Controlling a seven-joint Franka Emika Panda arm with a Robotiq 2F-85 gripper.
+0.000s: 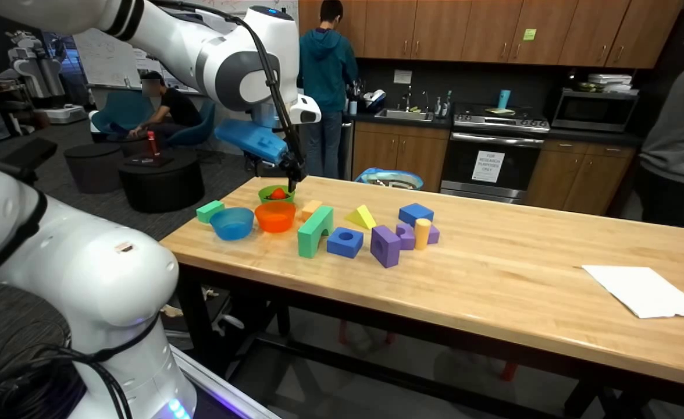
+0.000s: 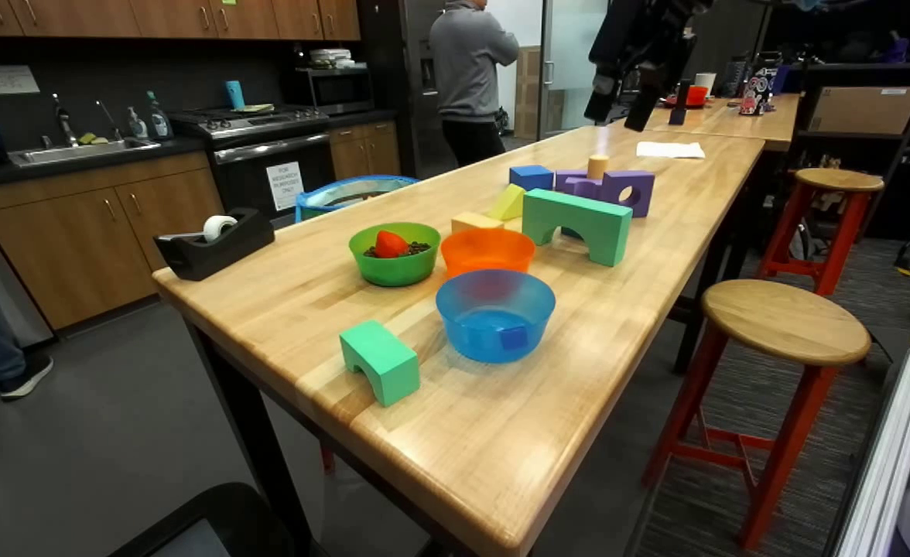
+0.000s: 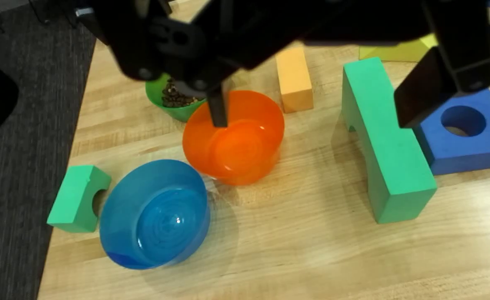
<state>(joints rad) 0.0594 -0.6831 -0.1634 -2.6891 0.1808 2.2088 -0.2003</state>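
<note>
Our hand (image 2: 619,116) hangs above the wooden desk (image 1: 522,247), spread, gripping nothing yet. Below, we see an orange plastic bowl (image 3: 258,113) and a long green arch block (image 3: 391,146); a red rounded piece (image 2: 390,244) already sits in a green plastic bowl (image 2: 395,272).

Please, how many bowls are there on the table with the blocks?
3: the green bowl, with a red item inside; the orange bowl, beside it; the blue bowl, near the small green arch. I see no sign of hidden ones.
</note>
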